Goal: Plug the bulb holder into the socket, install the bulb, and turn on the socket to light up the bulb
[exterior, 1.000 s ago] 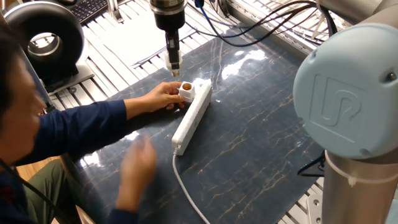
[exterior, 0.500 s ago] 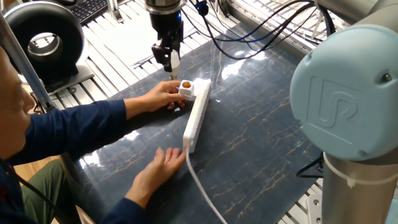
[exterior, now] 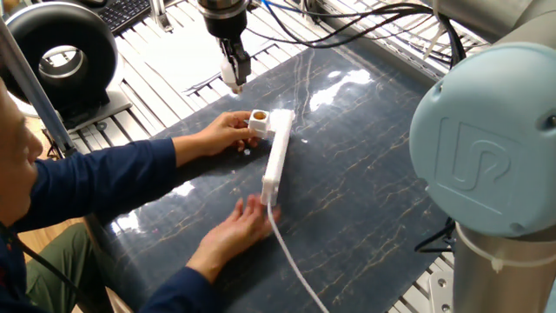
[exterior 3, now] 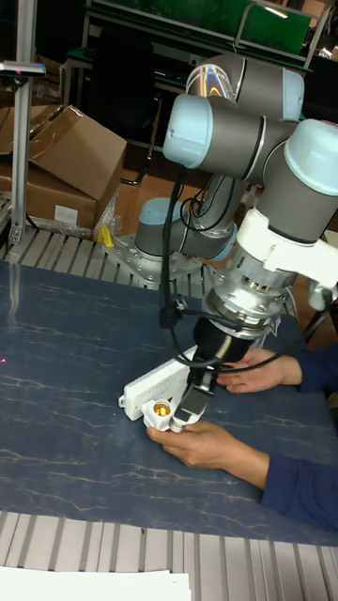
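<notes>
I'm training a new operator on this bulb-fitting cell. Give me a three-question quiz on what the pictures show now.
1. True or false: the small white cube-shaped bulb holder with its orange-brown opening sits at the far end of the long white power strip socket.
2. What touches the strip's cable end? A) the two-finger gripper B) a person's hand
3. Fill in: the gripper hangs ___ the holder, holding a white bulb.

Key: 1 true; 2 B; 3 above.
</notes>
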{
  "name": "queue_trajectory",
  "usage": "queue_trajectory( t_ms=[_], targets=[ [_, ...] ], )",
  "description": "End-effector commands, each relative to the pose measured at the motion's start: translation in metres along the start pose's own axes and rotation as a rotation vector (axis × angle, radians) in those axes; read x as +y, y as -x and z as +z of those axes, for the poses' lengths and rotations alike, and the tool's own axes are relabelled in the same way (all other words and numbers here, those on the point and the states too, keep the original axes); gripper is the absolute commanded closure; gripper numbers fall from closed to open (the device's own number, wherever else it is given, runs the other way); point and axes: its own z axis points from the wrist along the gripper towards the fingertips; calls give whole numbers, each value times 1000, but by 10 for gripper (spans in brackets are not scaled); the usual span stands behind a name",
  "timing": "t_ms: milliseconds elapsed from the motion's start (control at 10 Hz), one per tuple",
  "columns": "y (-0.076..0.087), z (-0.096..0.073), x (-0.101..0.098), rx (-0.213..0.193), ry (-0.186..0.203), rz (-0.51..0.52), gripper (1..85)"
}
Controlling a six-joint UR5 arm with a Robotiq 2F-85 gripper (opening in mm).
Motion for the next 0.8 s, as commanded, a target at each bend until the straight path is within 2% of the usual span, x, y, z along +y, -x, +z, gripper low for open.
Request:
queue_trajectory(
  t_ms=[0,100,300,400,500,700],
  targets=[
    [6,-3,23,-27,82,232,847],
    [4,-5,34,-5,119,452,847],
    [10,-8,50,21,178,796,847],
    [15,-8,55,31,203,933,847],
    [30,-9,61,18,247,1106,847],
    [47,-10,59,-16,278,1257,847]
  ],
)
